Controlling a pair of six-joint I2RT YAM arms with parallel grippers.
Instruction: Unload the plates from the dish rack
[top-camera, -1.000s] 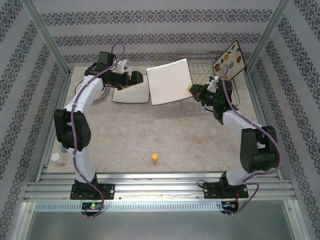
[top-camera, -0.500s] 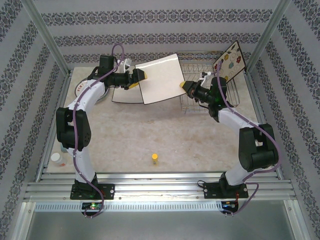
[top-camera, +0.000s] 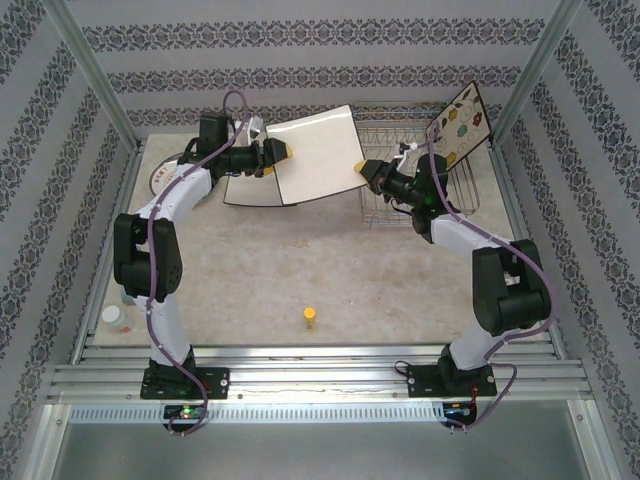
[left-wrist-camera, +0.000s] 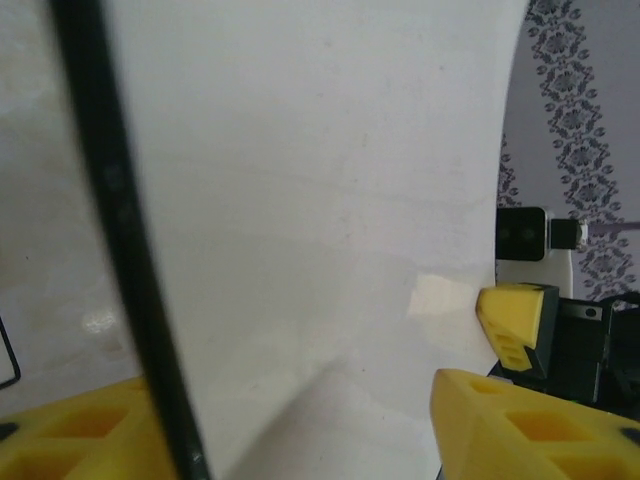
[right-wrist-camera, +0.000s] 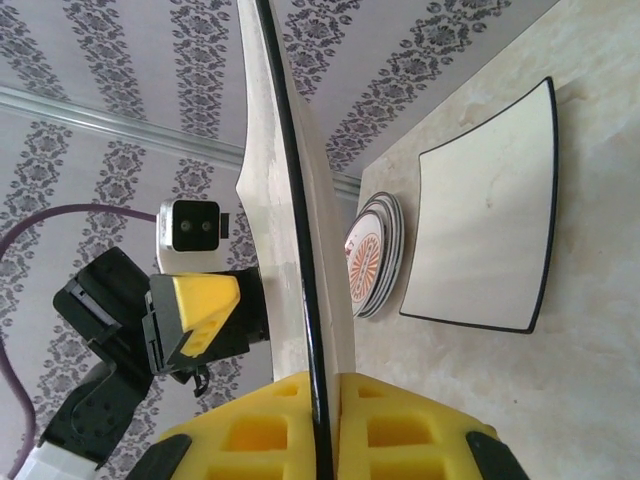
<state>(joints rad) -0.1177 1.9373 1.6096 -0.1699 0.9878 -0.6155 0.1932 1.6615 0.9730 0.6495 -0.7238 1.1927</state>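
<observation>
Plates unloaded from the rack sit at the far left of the counter (top-camera: 300, 270): a stack of round plates (top-camera: 163, 180) with orange-red centres, and just to its right a square one lying flat (top-camera: 250, 193), white back up.

Above that flat plate hangs the left pincer (top-camera: 280, 153). Its yellow fingers straddle the left edge of the square plate (top-camera: 315, 150), which is carried in the air. The wrist view shows the dark rim running between them, but I cannot tell whether they are pressing on it or only bracketing it.

The square plate is tilted with its white back to the camera, its long axis running left to right between the two arms. The right pincer (top-camera: 362, 168) is clenched on the opposite, right edge, rim sandwiched between its fingers.

Behind and right of that stands the dish rack (top-camera: 392, 128), with a flower-patterned plate (top-camera: 462, 118) upright at its far corner.

This looks like a handover. The set-down spot lies to the left, beneath the left arm, which is the nearer one, so the right arm should let go only once the left grip is firm.
</observation>
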